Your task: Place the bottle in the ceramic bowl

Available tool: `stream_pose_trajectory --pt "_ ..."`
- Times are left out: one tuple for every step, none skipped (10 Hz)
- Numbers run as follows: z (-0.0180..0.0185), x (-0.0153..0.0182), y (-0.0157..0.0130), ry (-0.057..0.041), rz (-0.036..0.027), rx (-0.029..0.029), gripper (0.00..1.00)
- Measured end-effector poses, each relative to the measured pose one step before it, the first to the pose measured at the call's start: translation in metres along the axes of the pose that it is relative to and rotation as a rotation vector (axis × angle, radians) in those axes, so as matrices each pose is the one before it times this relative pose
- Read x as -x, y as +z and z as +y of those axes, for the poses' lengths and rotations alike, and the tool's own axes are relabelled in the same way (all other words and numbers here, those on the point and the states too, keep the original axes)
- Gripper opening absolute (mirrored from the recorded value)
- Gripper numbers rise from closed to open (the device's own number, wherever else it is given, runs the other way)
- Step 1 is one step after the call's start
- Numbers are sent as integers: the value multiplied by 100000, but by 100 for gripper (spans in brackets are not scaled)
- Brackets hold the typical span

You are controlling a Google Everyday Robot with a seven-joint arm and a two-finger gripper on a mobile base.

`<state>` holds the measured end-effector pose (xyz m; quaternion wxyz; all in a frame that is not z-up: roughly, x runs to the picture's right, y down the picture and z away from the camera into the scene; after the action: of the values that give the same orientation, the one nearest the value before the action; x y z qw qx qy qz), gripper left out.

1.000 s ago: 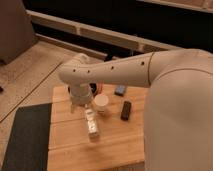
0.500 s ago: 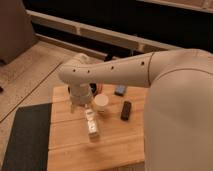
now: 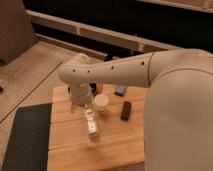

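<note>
**Gripper (image 3: 89, 115) at the bottle (image 3: 92, 129), mid-tabletop — no visible shift over the last second.**

The pale bottle lies lengthwise on the wooden table (image 3: 117, 147), about midway between the far and near edges, with one end toward the near edge. The gripper hangs at its far end, and it is part open, well above the table and not clamped on the bottle. The ceramic bowl (image 3: 96, 90) sits near the far edge, partly hidden behind the wrist. The white cup (image 3: 101, 102) stands just beside it, and the black block (image 3: 126, 110) lies further toward the right edge. Arm and bottle match their places of a second ago — by judgement the grasp is still to be made, with the lift and the short carry to the bowl yet to come.
</note>
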<state>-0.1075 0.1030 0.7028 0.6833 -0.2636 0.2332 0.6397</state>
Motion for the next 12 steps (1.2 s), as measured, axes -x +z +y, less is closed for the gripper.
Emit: stream_pose_trajectory --pt "-3 -1 0 3 0 -4 65" --pt "3 1 -1 -5 -3 2 65" --pt "0 0 2 4 3 1 65" --pt "0 -1 -1 0 1 0 65" --pt "1 0 0 -5 -2 -2 65" --pt "2 1 -3 -2 -5 7 65" --pt "0 0 0 1 2 1 65" --pt "-1 -1 3 1 6 -3 65" --pt "3 20 1 -97 -104 -75 65" --pt "40 157 7 -414 -699 -127 65" --pt "152 483 65 -718 -1860 322 65" --pt "416 886 701 -1713 -2564 1846 65"
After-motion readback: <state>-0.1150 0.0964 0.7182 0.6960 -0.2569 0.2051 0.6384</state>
